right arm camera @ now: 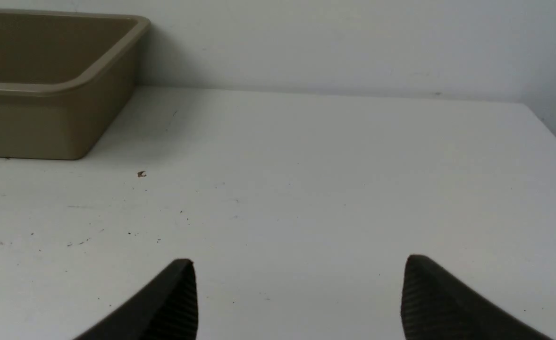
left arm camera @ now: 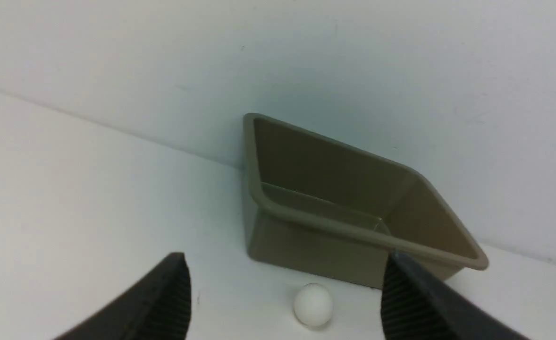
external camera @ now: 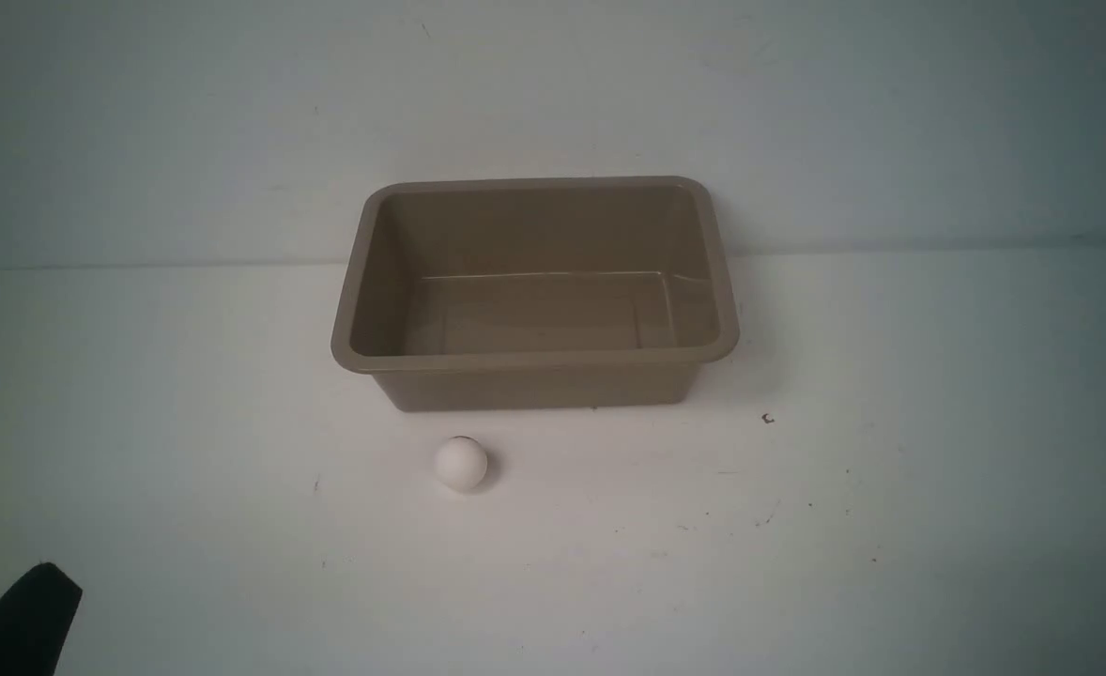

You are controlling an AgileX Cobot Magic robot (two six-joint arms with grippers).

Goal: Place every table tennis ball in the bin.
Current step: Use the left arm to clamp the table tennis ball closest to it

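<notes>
The bin point(external camera: 534, 360) is a flat tan-brown all over, inside and out, with no pattern; its floor is a little lighter, with pale glints. The ball point(external camera: 461, 464) is plain white with a small dark mark at its top edge. The table point(external camera: 891, 526) is white, scattered with tiny dark specks and faint scuffs, and carries one small brown fleck point(external camera: 767, 419). The wall point(external camera: 553, 94) is a pale grey-white with a bluish cast, greyer toward the right. The left gripper point(left arm camera: 286, 257) and right gripper point(right arm camera: 299, 259) are black, the inner faces of their fingers point(right arm camera: 179, 302) patterned with fine parallel ridges
</notes>
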